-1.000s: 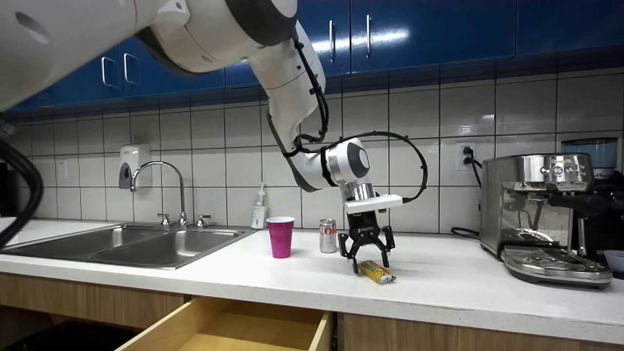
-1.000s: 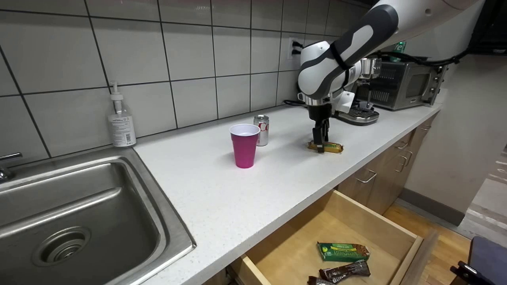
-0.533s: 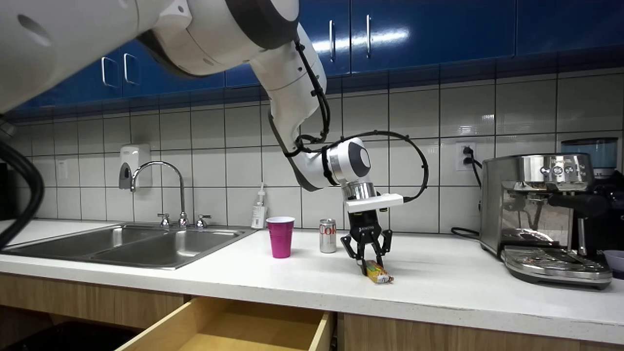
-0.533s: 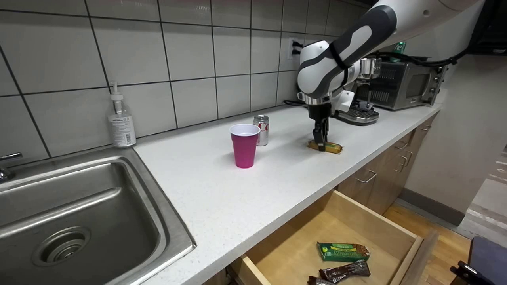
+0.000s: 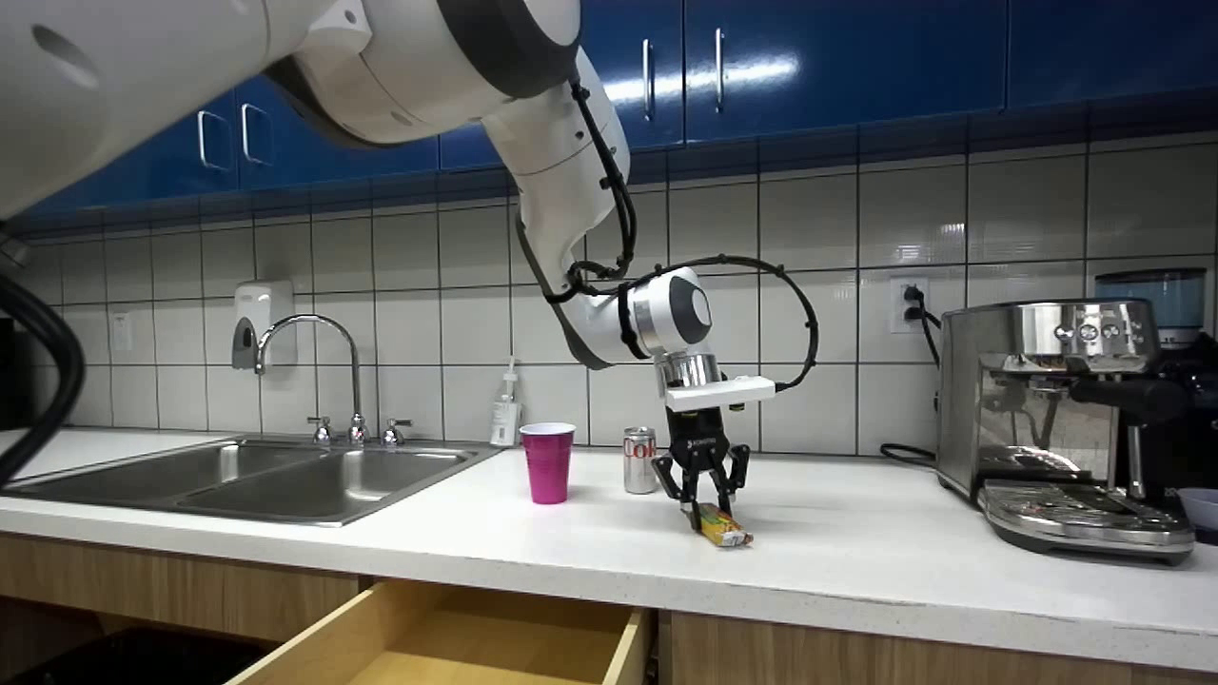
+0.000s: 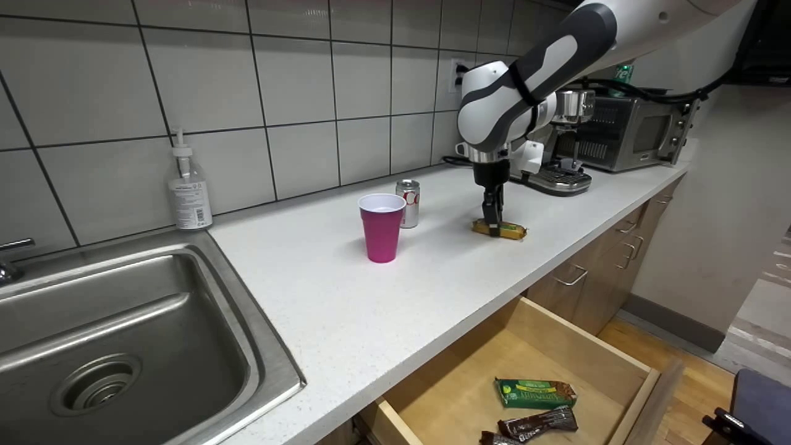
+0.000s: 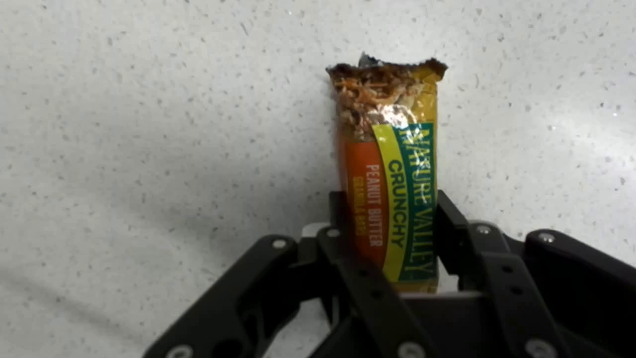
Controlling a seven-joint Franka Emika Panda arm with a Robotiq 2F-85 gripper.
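Note:
A granola bar (image 7: 392,144) in a green, yellow and orange wrapper lies lengthwise between the black fingers of my gripper (image 7: 389,214). Both fingertips press against its long sides in the wrist view, so the jaws are shut on it. Its near end is partly hidden by the left finger. In an exterior view the bar (image 5: 727,535) sticks out in front of the gripper (image 5: 710,518), at or just over the white counter (image 5: 856,552). Whether it touches the counter I cannot tell. A pink cup (image 5: 548,464) and a silver can (image 5: 639,460) stand left of the gripper.
An open wooden drawer (image 6: 457,364) below the counter edge holds a green bar (image 6: 535,393) and brown-wrapped bars (image 6: 539,424). A steel sink (image 5: 314,485) lies at left, with a pump bottle (image 6: 189,191) by it. A coffee machine (image 5: 1047,409) stands at right.
The fingers stood wide around the bar a second ago, then came together on it. Since half a second ago, gripper and bar have shifted slightly left together in both exterior views.

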